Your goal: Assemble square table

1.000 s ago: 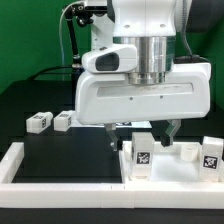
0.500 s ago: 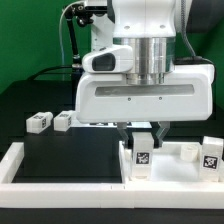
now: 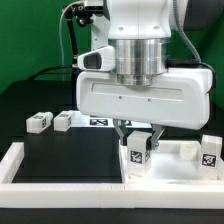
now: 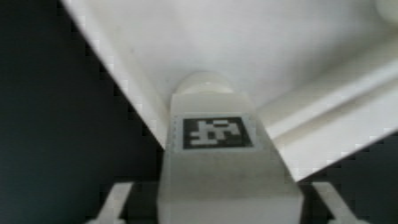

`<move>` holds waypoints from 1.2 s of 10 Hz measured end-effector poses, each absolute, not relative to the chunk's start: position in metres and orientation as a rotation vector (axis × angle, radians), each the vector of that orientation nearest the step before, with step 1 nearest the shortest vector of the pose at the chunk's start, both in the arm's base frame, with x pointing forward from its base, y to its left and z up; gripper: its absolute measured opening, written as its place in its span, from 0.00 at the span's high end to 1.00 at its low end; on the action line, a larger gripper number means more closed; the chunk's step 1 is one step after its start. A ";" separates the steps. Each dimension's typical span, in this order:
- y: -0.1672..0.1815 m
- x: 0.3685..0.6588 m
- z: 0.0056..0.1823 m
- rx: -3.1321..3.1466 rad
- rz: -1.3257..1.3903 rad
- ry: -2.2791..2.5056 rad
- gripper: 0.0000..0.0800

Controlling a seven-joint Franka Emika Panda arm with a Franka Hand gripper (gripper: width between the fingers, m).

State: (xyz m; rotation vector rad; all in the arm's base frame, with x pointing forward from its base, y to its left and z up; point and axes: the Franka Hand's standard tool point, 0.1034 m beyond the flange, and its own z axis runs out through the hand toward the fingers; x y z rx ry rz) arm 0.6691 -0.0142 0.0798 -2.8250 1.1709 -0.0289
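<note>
Barely started. Pincer (image 3: 137, 146) around one leg (image 4: 217, 132) at the panel (image 3: 182, 166) by the desk's (image 3: 70, 155) near edge; cannot tell if squeezing. Other legs (image 3: 38, 122) not put in yet.

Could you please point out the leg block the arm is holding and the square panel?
held leg block (image 3: 138, 152): exterior view, on its tag face.
square panel (image 3: 180, 166): exterior view, on its near rim.
</note>
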 end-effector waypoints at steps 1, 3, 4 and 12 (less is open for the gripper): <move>-0.018 0.670 0.079 -2.674 -0.005 1.397 0.64; -0.017 0.669 0.078 -2.603 0.005 1.501 0.64; -0.017 0.669 0.078 -2.555 0.011 1.582 0.64; -0.004 0.670 0.076 -1.869 0.102 2.275 0.37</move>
